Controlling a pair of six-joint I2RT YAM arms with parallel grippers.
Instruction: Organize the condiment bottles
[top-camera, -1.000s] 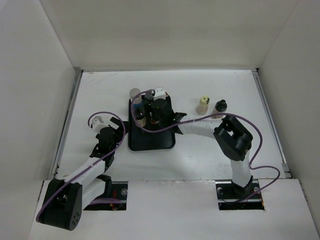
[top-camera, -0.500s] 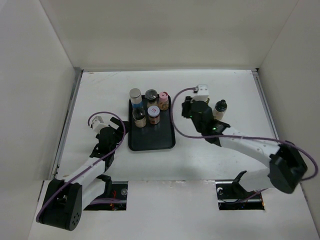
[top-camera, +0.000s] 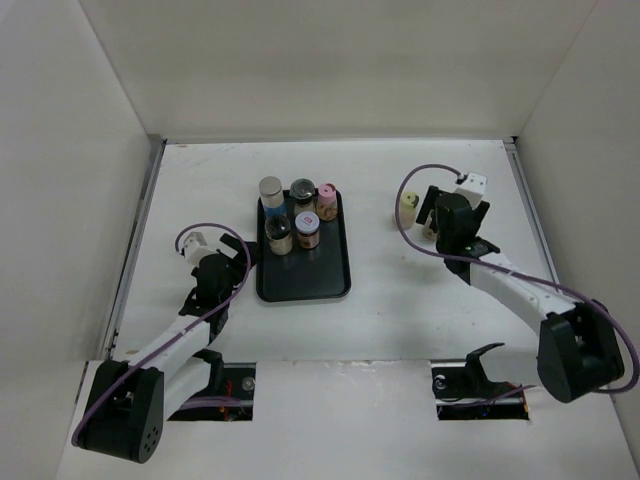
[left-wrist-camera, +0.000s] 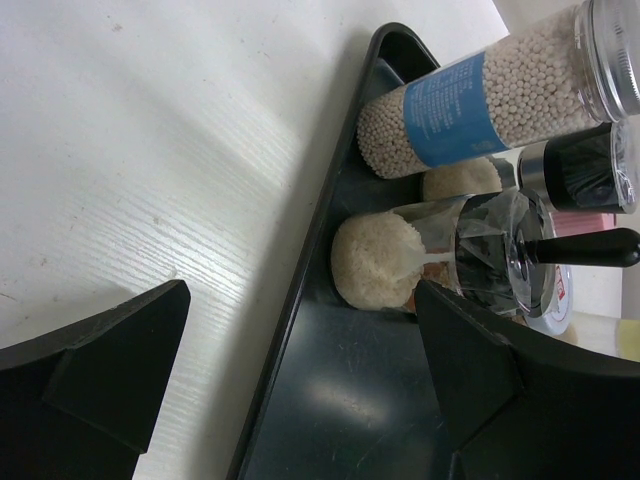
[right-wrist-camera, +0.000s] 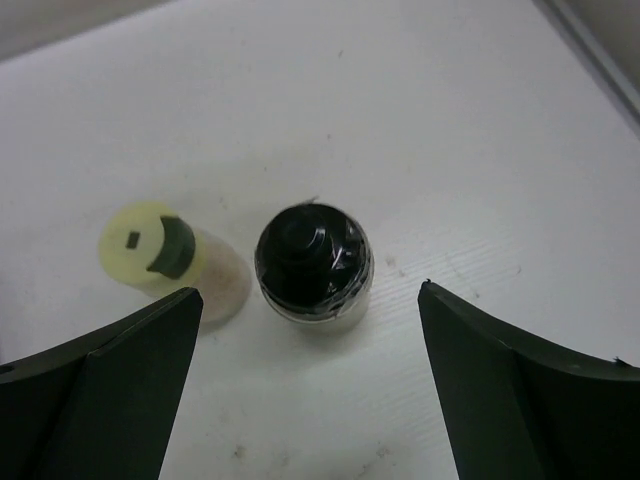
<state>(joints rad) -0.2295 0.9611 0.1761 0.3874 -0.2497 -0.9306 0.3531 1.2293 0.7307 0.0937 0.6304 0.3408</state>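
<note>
Black tray (top-camera: 303, 280) holds five bottles (top-camera: 307, 228) already, and its left edge runs between the wide-open fingers of the left gripper (left-wrist-camera: 300, 400). The right gripper (right-wrist-camera: 312, 395) hangs open too, over the table (right-wrist-camera: 450, 120). The black-capped bottle (right-wrist-camera: 312, 262) sits right between its fingers. The yellow-capped bottle (right-wrist-camera: 150, 250) stands just beside, nearer the left finger. Next the right gripper likely must drop and squeeze only the black-capped one.

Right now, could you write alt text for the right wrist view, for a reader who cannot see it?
Seen from above, a black-capped bottle stands on the white table, centred between the right arm's open jaws, which do not touch it. A pale-yellow-capped bottle stands close beside it, on the left of the picture.
</note>
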